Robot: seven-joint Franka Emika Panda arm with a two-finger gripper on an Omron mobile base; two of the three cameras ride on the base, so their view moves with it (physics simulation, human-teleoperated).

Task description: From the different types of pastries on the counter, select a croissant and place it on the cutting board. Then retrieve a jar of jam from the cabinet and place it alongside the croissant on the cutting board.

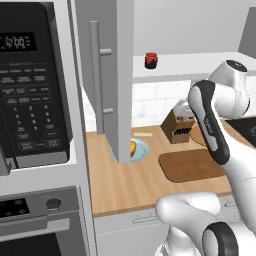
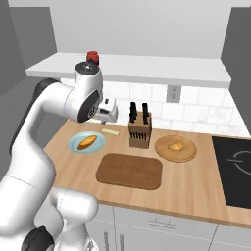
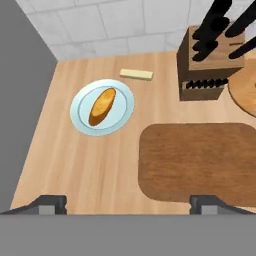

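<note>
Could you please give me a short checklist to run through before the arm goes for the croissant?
1. Gripper open and holding nothing: ok, the jaws stand wide apart above the counter.
2. Cutting board free to take the croissant: ok, nothing lies on it.
3. Croissant found: ok, it sits on the round wooden disc, right of the knife block.
4. Not confused with the other pastry: ok, the orange-yellow pastry lies on the blue plate.
5. Gripper lined up over the croissant: not ok, it looks down at the board and plate.
6. Jam jar reachable later: ok, cabinet door open, jar on the shelf.
</note>
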